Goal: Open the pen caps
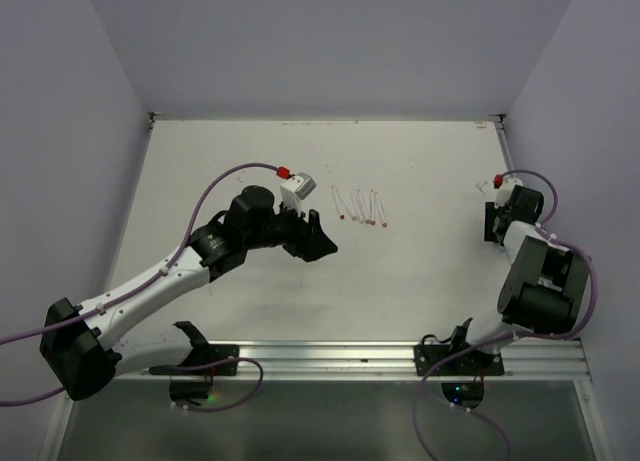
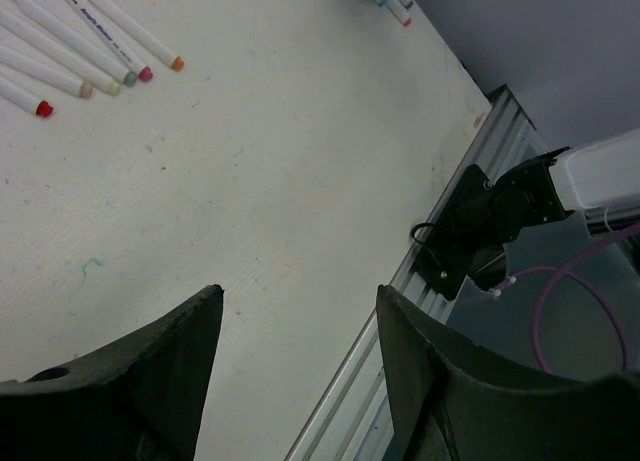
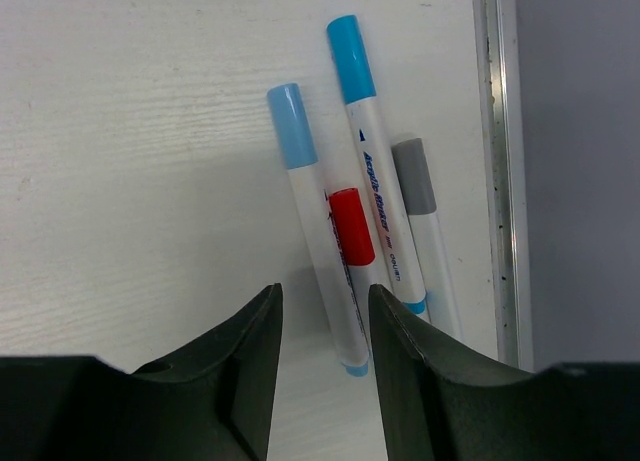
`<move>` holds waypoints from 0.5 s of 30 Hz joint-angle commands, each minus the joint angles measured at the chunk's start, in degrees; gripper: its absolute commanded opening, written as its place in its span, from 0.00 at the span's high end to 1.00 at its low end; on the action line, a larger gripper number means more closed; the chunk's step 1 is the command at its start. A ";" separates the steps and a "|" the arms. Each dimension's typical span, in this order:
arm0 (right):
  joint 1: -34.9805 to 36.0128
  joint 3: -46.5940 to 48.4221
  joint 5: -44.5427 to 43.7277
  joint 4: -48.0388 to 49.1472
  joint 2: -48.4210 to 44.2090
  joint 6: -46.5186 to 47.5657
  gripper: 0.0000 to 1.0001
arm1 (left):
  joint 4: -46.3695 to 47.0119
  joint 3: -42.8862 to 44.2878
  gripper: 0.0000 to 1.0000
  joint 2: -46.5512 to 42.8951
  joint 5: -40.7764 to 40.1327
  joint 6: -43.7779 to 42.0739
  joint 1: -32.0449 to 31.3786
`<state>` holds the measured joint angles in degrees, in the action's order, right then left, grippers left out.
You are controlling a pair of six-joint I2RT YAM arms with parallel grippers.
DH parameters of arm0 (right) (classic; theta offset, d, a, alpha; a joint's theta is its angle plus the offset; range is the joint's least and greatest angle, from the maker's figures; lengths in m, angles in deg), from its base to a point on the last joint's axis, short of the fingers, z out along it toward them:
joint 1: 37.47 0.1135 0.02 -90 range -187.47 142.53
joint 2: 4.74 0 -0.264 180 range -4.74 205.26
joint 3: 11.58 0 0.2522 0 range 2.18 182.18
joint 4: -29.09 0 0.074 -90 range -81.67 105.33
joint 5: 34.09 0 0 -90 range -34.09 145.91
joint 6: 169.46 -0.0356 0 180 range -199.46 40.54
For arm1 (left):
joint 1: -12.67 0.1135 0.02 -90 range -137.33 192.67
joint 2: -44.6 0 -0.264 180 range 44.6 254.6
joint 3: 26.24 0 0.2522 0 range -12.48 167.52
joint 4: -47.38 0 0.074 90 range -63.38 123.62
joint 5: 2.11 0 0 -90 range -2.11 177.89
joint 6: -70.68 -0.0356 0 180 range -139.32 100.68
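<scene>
Several thin white pens [image 1: 360,206] lie in a row mid-table; the left wrist view shows them [image 2: 90,41] with small coloured ends at top left. My left gripper [image 1: 322,244] [image 2: 300,291] is open and empty, hovering near-left of the row. My right gripper [image 1: 490,224] [image 3: 325,291] is open, low over a second group by the right edge. There a light blue cap [image 3: 291,126], red cap [image 3: 351,226], blue cap [image 3: 351,59] and grey cap [image 3: 413,176] sit on their pens. The lower ends of the light blue and red pens lie between the jaws.
A metal rail [image 3: 495,161] borders the table right beside the capped pens. An aluminium rail [image 1: 400,356] runs along the near edge and also shows in the left wrist view [image 2: 400,311]. The right arm's base [image 2: 490,216] sits on it. Grey walls enclose the table.
</scene>
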<state>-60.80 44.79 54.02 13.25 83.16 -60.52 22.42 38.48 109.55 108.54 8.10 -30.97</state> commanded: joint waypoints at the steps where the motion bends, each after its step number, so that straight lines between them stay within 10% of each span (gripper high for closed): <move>1: -0.31 0.02 0.92 0.42 1.13 1.10 0.57 | 2.41 -0.16 0.34 -0.79 1.24 0.09 -0.13; 15: -0.31 0.19 1.19 -0.11 5.17 1.89 0.62 | 1.97 0.28 0.34 -0.26 0.63 -0.26 -0.13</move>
<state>-60.80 44.81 54.20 13.97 85.80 -59.87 22.42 38.48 109.57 108.52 8.10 -30.97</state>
